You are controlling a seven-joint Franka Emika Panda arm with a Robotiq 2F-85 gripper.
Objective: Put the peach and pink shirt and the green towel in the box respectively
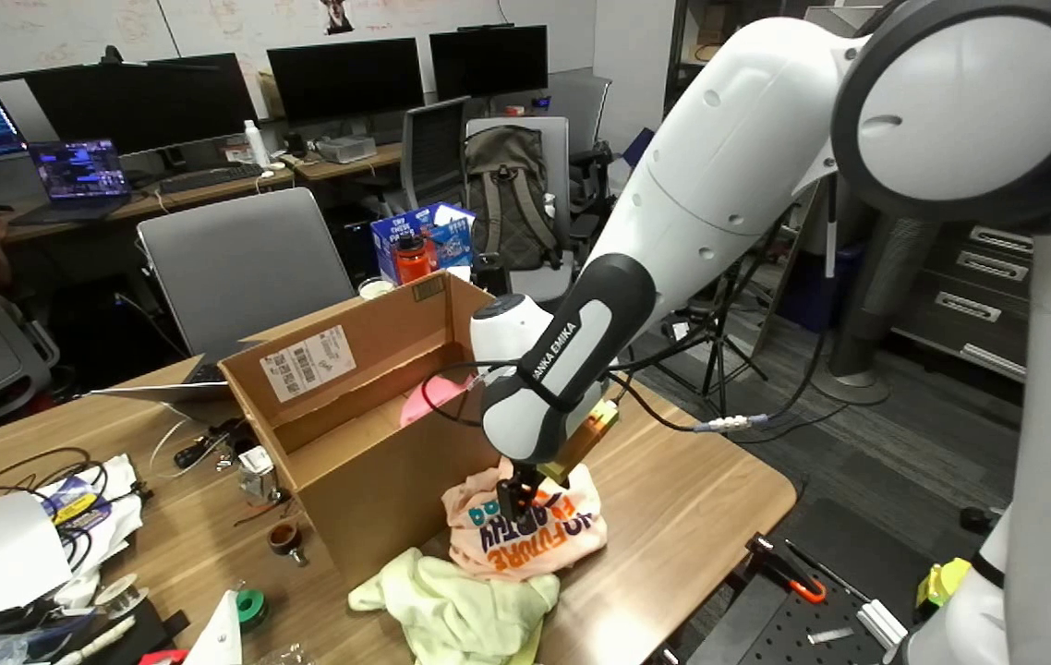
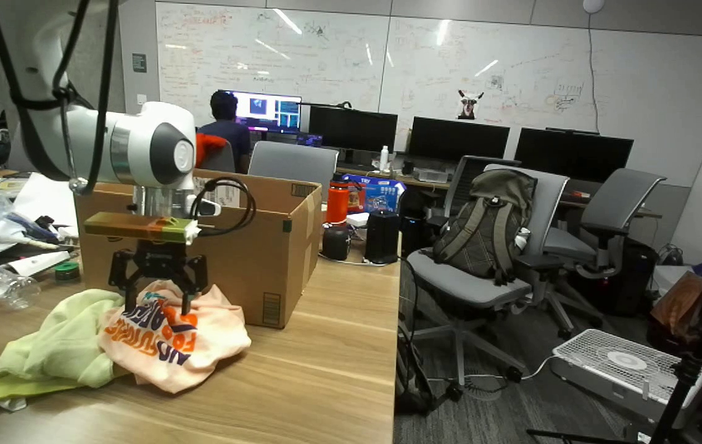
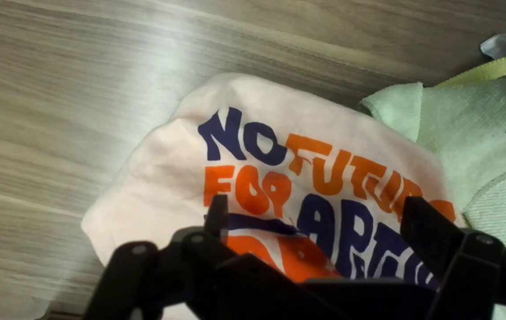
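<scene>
1. Holding my gripper [image 2: 158, 307] over the shirt [image 2: 203, 339], I have its jaws wide apart, grasping nothing; whether they touch the shirt I cannot tell.
2. The shirt lies on the table [image 2: 326, 370] just beside the box [image 2: 243, 271], outside its near wall in an exterior view, so I judge its pick has yet to be made.
3. The towel [image 2: 67, 345] lies left of it in that view, the two touching; both remain to be boxed.
4. Inside the box, in an exterior view, I see a pink piece [image 1: 444, 392], perhaps a garment already delivered, but too hidden to name.
5. The shirt is peach, thin-looking and crumpled into a low mound, with navy and orange lettering [image 3: 341, 171] in the wrist view.
6. The towel is pale green, thicker-looking, loosely bunched, with stitched seams; I expect it to drape heavily.
7. The box is stiff brown cardboard, long and open-topped, a white label [image 1: 307, 363] showing on its far wall.
</scene>
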